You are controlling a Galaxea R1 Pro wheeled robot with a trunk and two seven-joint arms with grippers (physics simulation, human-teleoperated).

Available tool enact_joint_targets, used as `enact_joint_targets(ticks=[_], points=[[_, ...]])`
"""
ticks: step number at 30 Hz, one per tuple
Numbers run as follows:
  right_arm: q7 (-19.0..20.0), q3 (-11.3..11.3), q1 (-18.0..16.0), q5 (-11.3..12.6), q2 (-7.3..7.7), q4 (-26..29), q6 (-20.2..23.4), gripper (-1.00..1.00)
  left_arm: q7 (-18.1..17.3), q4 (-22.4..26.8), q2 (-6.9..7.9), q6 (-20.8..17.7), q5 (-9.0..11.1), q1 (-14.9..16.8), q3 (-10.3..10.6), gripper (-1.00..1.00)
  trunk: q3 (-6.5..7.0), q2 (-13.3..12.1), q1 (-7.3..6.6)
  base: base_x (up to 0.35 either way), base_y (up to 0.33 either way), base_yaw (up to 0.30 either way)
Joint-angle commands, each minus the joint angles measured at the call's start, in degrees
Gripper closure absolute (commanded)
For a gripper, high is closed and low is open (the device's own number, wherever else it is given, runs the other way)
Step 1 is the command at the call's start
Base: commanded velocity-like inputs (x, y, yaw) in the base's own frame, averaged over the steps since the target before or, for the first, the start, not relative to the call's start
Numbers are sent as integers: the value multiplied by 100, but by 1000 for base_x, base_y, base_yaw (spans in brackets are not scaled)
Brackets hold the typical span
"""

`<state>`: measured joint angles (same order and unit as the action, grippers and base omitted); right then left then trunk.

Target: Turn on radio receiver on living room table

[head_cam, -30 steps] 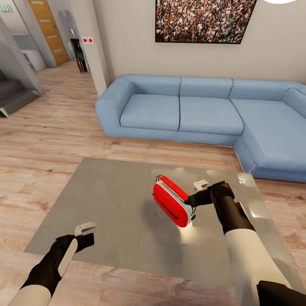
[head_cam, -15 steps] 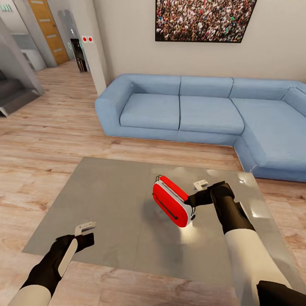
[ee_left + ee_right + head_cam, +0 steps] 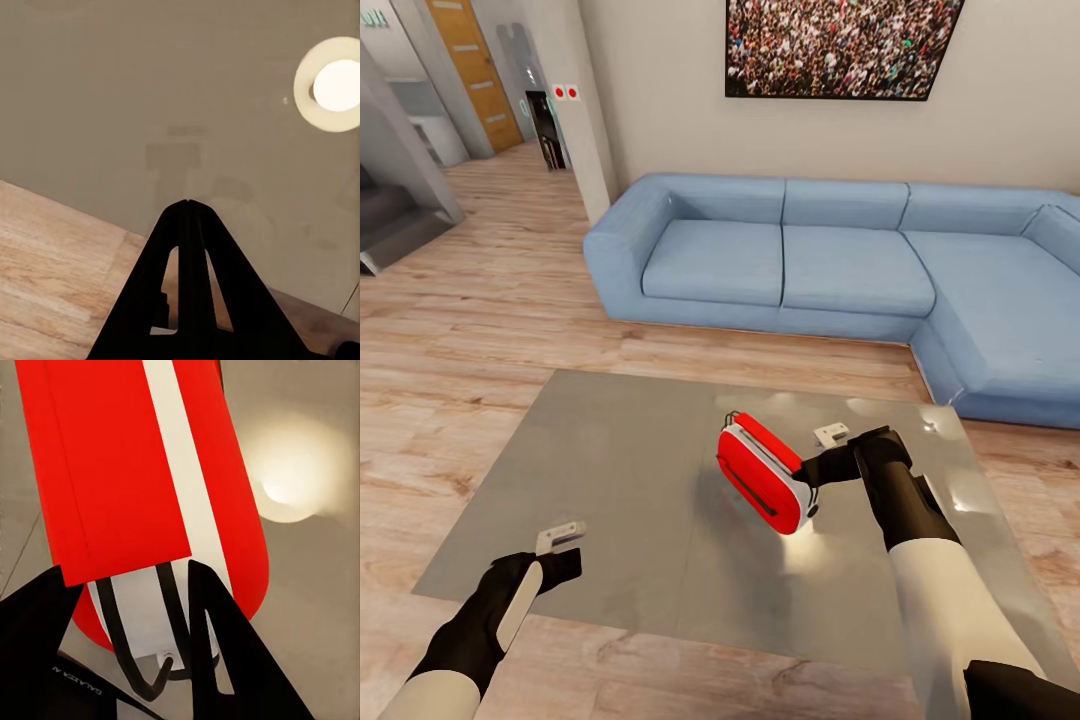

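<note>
Lower left of the head view, the left gripper hangs idle over the table edge, fingers pressed together, unchanged. Mid-frame, the right gripper clamps the radio receiver, tilted above the grey top; over the last second it has crept slightly leftward. No switch press shows yet. Behind, the sofa.

Floor: light wood planks throughout. Far wall: beige, carrying a framed crowd picture. Blue L-shaped sofa: set against that wall, its corner section at the right. Left side: an orange wooden door down a passage, grey stair steps, and a white pillar bearing two red dots.
</note>
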<state>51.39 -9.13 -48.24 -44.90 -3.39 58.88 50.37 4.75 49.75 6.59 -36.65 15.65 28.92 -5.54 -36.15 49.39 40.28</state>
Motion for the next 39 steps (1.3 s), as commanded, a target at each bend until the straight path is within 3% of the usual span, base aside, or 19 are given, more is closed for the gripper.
enact_joint_targets(ticks=[1,12,27,39], points=[[1,0,-1,49,0,1,17,100,0,-3,0,0,0,0,0,100,0,0,0,0,0,0],[2,-1,-1,51,1,1,17,100,0,-10,0,7,0,0,0,100,-197,441,241,0,0,0],[-21,-1,-1,43,1,1,17,100,0,-34,0,0,-1,1,0,100,-197,441,241,0,0,0],[-24,-1,-1,37,1,-30,9,100,0,-35,-26,2,0,2,9,100,-413,923,505,0,0,0]])
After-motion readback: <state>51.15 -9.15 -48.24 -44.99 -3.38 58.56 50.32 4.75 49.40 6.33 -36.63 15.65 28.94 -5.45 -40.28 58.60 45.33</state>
